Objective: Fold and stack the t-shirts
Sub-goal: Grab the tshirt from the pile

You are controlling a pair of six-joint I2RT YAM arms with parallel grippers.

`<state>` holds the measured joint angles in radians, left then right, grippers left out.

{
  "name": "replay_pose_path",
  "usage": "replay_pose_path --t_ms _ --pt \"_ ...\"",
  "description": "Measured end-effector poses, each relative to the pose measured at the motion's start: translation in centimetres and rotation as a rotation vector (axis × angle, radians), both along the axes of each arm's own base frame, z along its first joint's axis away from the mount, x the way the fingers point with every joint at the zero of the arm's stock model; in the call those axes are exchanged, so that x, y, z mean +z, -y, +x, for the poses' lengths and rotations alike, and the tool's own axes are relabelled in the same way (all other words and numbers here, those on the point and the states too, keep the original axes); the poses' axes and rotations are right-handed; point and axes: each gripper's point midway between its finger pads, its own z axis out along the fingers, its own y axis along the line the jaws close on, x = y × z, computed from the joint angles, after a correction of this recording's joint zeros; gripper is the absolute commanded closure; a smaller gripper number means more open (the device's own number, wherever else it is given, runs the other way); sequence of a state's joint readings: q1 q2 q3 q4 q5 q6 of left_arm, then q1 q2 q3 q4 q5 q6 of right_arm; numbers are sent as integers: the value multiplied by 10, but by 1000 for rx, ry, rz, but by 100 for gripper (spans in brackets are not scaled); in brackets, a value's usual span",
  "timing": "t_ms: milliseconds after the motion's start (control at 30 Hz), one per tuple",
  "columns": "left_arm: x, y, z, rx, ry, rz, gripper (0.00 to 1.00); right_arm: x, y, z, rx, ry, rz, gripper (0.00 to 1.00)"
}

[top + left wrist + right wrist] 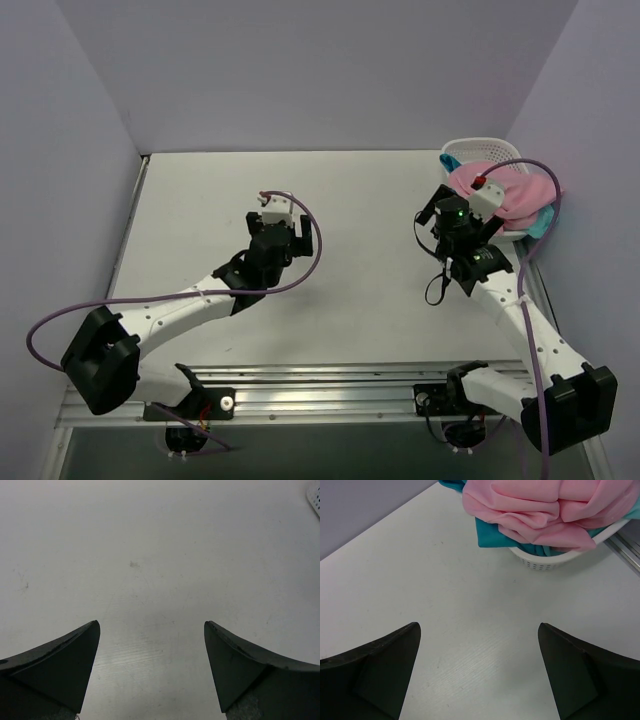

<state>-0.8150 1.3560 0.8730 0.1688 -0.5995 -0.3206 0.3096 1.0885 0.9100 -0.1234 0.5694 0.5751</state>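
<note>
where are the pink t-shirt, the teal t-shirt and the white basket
pink t-shirt [530, 505]: right wrist view, on its bunched top folds
teal t-shirt [490, 532]: right wrist view, on the flap under the pink
white basket [545, 562]: right wrist view, on its near wall

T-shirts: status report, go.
Left hand open, empty. Right hand open, empty, near basket. Pink shirt over teal shirt, heaped in basket. Nothing blocking.

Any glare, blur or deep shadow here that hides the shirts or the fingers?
Top view: even light, sharp, only soft shadows on the table. Left wrist view: faint sheen on the table, left gripper dark, edges soft. Right wrist view: pink shirt and basket sharp, no glare, right gripper dark.
</note>
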Motion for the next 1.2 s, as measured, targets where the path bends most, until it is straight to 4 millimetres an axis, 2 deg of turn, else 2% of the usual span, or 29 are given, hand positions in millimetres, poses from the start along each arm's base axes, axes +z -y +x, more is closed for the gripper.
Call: replay_pose_path --t_ms 400,567,633,767,867,933,1033,1200 --pt "4 -9 -1 19 13 -13 6 0 5 -6 -23 8 -20 0" --pt "-4 -8 1 23 -6 -17 6 16 16 -11 -50 50 -31 0" --pt "-7 -8 2 28 -15 -24 6 27 28 -8 -79 71 -11 0" --pt "-9 -10 4 41 -27 -45 6 56 77 9 -209 127 31 0" --pt "-10 -12 4 47 -39 -57 6 66 110 34 -298 147 46 0" --pt "-8 -13 2 45 -40 -71 6 56 129 51 -332 130 60 0" --pt "2 -17 -2 40 -23 -100 6 17 152 67 -370 55 81 0" --pt "15 -25 -4 49 -1 -134 6 -26 156 84 -371 -28 97 0"
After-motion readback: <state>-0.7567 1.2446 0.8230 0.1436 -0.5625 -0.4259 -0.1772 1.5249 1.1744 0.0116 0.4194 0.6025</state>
